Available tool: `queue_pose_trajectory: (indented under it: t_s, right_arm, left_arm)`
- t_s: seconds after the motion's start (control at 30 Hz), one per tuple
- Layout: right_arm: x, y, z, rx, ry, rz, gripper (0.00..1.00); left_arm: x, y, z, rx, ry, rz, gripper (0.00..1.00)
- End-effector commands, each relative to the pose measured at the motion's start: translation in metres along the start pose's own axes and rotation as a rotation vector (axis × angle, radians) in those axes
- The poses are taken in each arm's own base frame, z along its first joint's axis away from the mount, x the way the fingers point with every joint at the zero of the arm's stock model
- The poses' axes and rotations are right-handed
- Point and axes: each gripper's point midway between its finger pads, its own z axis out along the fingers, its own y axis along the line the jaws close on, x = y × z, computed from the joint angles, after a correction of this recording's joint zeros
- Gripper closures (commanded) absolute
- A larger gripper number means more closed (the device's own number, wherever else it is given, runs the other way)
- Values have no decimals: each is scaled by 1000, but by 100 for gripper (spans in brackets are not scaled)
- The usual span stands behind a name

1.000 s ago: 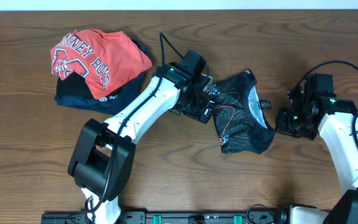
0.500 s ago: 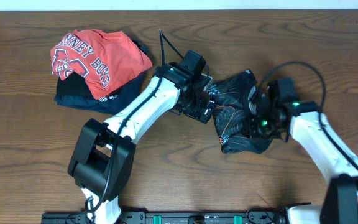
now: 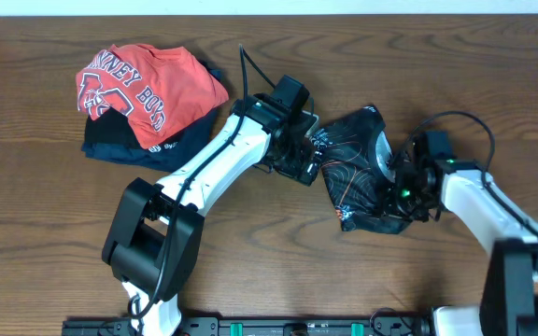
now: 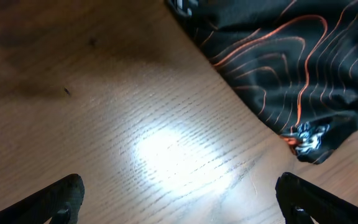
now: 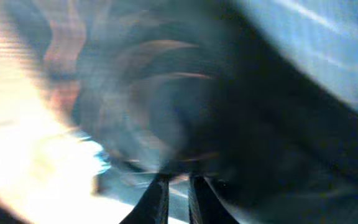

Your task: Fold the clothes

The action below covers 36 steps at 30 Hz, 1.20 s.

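- Black thin-fabric short-sleeved sports jersey point(image 3: 355, 173), with wavy contour lines, lies bunched in a heap on the brown wooden table point(image 3: 45, 233), right of centre and between both grippers. My read: not spread, no fold made yet.
- The left gripper point(image 4: 179, 190) has its jaws wide apart and holds nothing. It hovers over bare wood just beside the jersey's left edge.
- The right gripper point(image 3: 403, 193) is down at the jersey's right edge. Its wrist view is smeared. The fingers look close together, but I cannot tell if cloth is pinched.
- Risk: a pull with only one layer caught, or none, would drag the heap sideways rather than open it.
- Risk: with the left side unpinned, a right-side pull would likely slide the whole jersey, since thin fabric slips on wood.
- Risk: grabbing a bunched wad instead of a hem or sleeve would tighten the tangle.
- Risk: both tools work close across a small heap, so a crossing move could clash.
- Nearby: a crumpled red T-shirt with white lettering point(image 3: 148, 84) lies on top of a folded navy garment point(image 3: 120, 145) at far left, well apart from the jersey.
- The white left arm point(image 3: 213, 173) lies diagonally between that pile and the jersey, limiting room to spread leftward.
- The looped black cable point(image 3: 451, 119) arcs over the right arm near the jersey and could snag.
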Motion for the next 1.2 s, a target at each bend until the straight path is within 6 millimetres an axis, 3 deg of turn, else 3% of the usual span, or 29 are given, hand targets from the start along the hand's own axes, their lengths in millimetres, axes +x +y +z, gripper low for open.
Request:
queue_pose_trajectory:
  t_s: [0.0,0.1,0.2,0.23,0.3,0.4,0.47,0.67,0.83,0.93,1.03,1.17]
  right_arm:
    - [-22,43,-35,-167,-147,-175,87]
    - [-44,53,-57,-168,-288,-179,88]
    - [-69,39,-67,-88,-400,-50,93]
    - [-76,34,-68,-65,-428,-1,95]
    - [-89,31,-69,-61,-471,48,97]
    - [-100,29,-62,-80,-483,111,99]
    - [-101,23,-49,-78,-450,161,99]
    - [-81,2,-4,-38,-283,249,99]
    - [-71,-14,13,18,-220,288,99]
    - [-64,-25,15,84,-202,308,99]
    - [-57,-37,14,149,-189,320,99]
    - [-53,-40,14,169,-176,300,99]
  left_arm:
    - [-4,7,7,-13,-9,-24,0]
    - [-17,7,5,9,-61,-81,0]
    - [-35,-16,1,149,-125,-53,2]
    - [-41,-25,-1,199,-147,-32,13]
    - [-49,-37,-1,241,-186,54,26]
    - [-62,-40,5,235,-238,148,52]
    - [-68,-37,14,230,-258,191,62]
    - [-62,-19,65,224,-192,185,64]
    - [-62,1,101,203,-185,207,65]
    - [-83,25,98,136,-267,198,64]
    - [-108,53,83,65,-365,179,61]
    - [-124,86,64,34,-431,122,57]
